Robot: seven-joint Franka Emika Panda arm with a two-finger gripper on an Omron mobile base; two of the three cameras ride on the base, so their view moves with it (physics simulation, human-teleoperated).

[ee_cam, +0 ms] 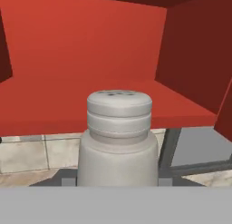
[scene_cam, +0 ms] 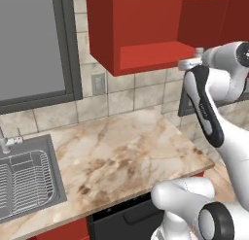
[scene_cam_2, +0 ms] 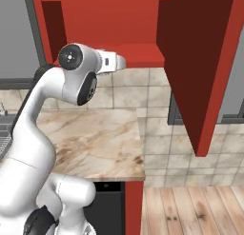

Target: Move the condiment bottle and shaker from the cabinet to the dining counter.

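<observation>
Claw point(ee_cam: 118, 184) clenched on shaker point(ee_cam: 118, 137), held upright just outside open cabinet point(scene_cam: 146, 35), shelf level, above worktop point(scene_cam: 121, 151); recommend: keep grip firm w/ shaker vertical, back straight out clear of door point(scene_cam_2: 200, 72) before turning toward dining counter.

In front of me the marble bench point(scene_cam: 121, 151) runs along the tiled wall, its top bare across the veined middle. At its left end a steel sink point(scene_cam: 29, 178) is set into it, with a wire rack inside and a faucet point(scene_cam: 6, 143) at the back edge. Above, the open cabinet point(scene_cam: 146, 30) has a red shelf point(scene_cam: 151, 54), bare where I can see it.
</observation>
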